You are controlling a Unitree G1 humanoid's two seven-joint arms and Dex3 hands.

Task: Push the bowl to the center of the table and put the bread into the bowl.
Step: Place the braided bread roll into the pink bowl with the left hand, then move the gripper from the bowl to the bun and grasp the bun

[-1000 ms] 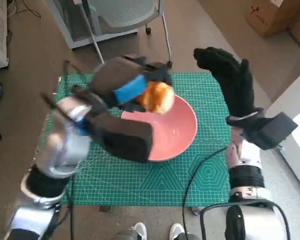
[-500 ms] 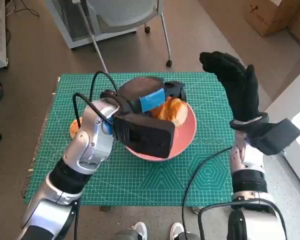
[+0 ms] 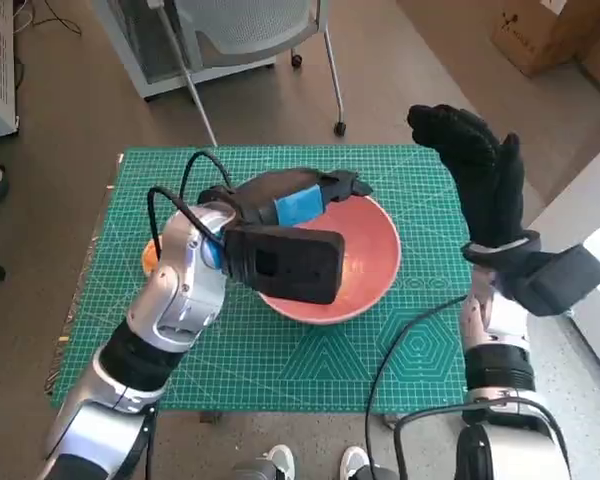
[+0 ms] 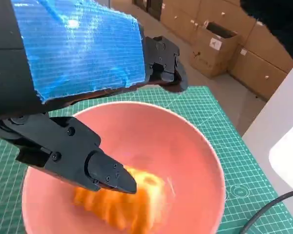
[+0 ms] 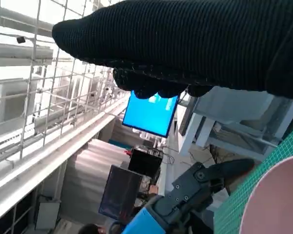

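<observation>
Green cutting mat covers the tabletop, and the pink bowl sits near its middle. Inside the bowl lies the bread, blurred, probably just released. The left hand hovers over it, fingers spread, holding nothing. The right hand stands raised and spread beside the bowl. Little seems left.

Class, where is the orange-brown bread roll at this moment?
In the left wrist view, the orange-brown bread roll lies blurred inside the pink round bowl, just under the left hand; the head view hides it.
</observation>
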